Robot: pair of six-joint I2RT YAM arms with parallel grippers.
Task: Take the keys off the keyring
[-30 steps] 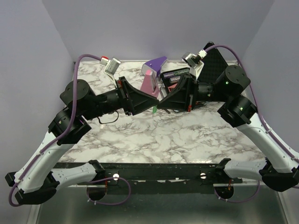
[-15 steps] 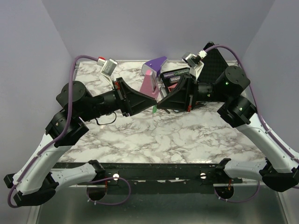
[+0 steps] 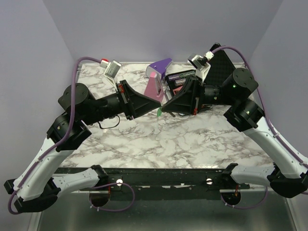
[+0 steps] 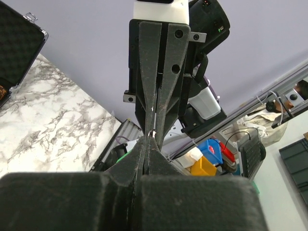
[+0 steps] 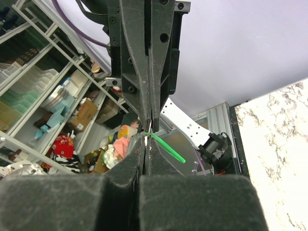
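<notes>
My left gripper (image 3: 160, 104) and right gripper (image 3: 166, 108) meet tip to tip above the middle back of the marble table (image 3: 159, 144). Both are shut. A sliver of the silvery keyring (image 4: 152, 133) shows between the two pairs of tips in the left wrist view, just beyond my left gripper (image 4: 147, 139). The green key (image 3: 159, 113) dangles just below the meeting point. In the right wrist view it (image 5: 168, 148) sticks out to the right from my right gripper (image 5: 147, 137). What exactly each pair of tips pinches is too small to see.
A purple-and-pink wedge (image 3: 156, 79) stands just behind the grippers. A dark box with purple items (image 3: 180, 77) and an open black case (image 3: 224, 62) are at the back right. A small white device (image 3: 112, 69) is mounted on the left arm's wrist. A black cable (image 3: 108, 124) hangs in a loop from the left arm.
The left arm's elbow and shoulder have shifted slightly to the left. The two grippers have stayed tip to tip with the green key hanging below.
</notes>
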